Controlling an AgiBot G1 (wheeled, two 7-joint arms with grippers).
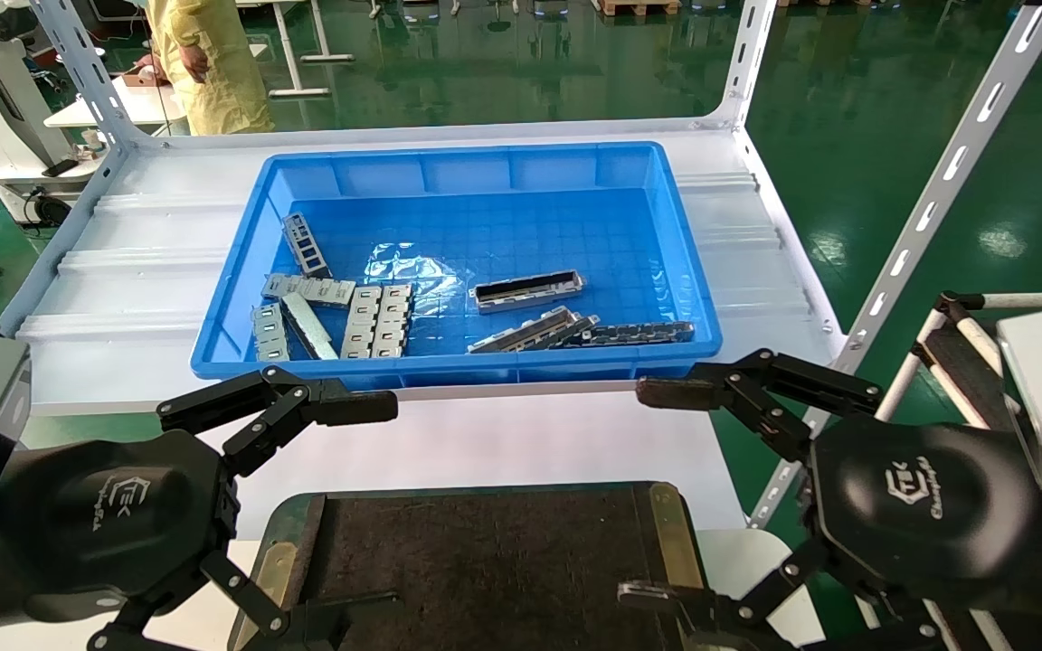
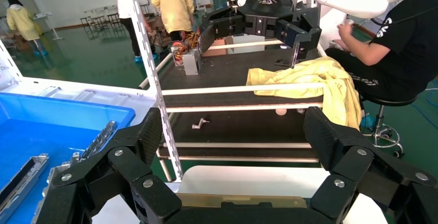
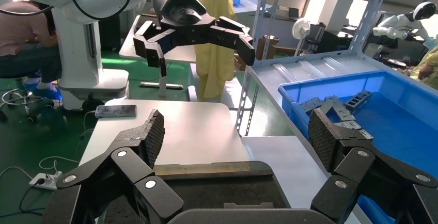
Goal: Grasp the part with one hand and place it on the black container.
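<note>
A: Head view?
B: The part [image 1: 528, 291] lies in the blue bin [image 1: 241, 271] at twelve o'clock. Left hand [image 1: 367, 506] and right hand [image 1: 657, 493] flank the black container [image 1: 485, 551] at six, fingers spread, likely ready to reach.
A: Wrist views?
B: Both hands gape, empty.

Bright, even overhead light fills all three views, throwing only soft, faint shadows. White glare patches shine on the glossy green floor [image 1: 892, 163], and a crinkled sheen sits on the floor of the big blue plastic bin [image 1: 677, 244]. The near black jointed gripper fingers [image 2: 150, 131] look slightly soft in both wrist views.
</note>
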